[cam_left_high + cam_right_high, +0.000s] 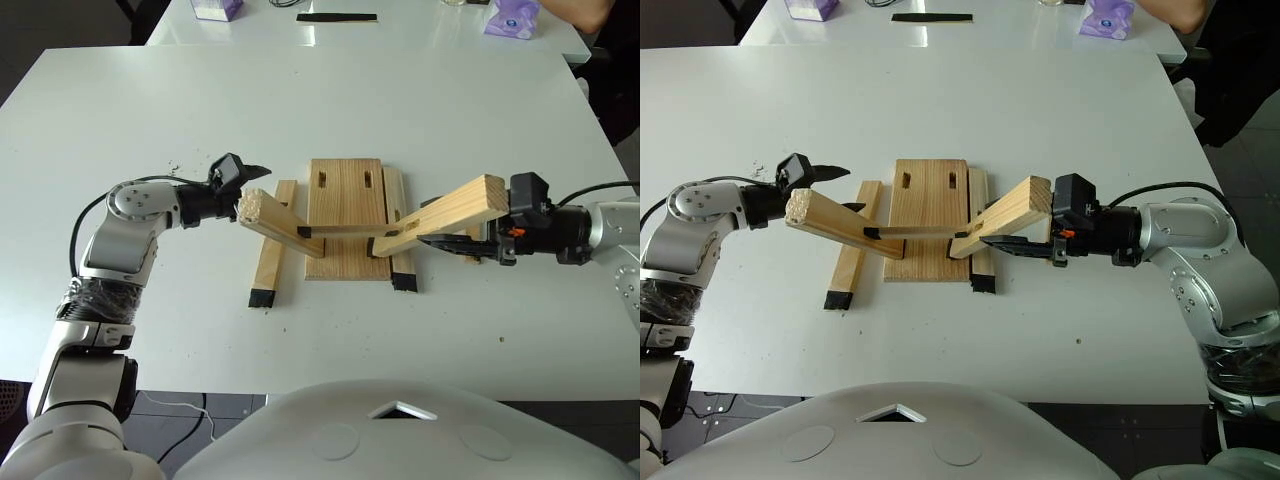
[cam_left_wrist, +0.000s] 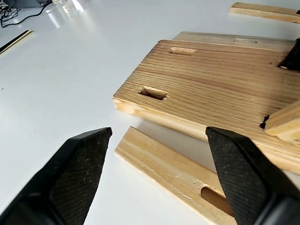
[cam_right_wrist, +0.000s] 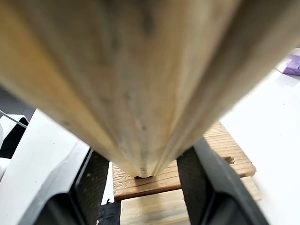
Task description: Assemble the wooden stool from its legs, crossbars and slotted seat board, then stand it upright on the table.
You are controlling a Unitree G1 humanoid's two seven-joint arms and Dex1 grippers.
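The white surface [image 1: 320, 110] is carrying all of the parts. The slotted seat board [image 1: 345, 195] is lying flat at its centre, with two slots showing near the far edge. A partial frame is sitting tilted over the near half of the board. It consists of the held leg [image 1: 455, 208] on the right, the second leg [image 1: 275, 220] on the left, and a thin crossbar [image 1: 340, 231] joining their lower ends.

One loose leg [image 1: 272, 262] is lying flat just beside the board's left edge. The other loose leg [image 1: 394, 190] is lying along the right edge. Each is showing a black foot at its near end.

The right gripper [image 1: 440, 240] is clamping the held leg between its fingers [image 3: 93, 183], keeping that end raised. The left gripper [image 1: 245, 172] is hovering beside the raised end of the second leg. Its fingers [image 2: 79, 164] are spread apart and gripping nothing.
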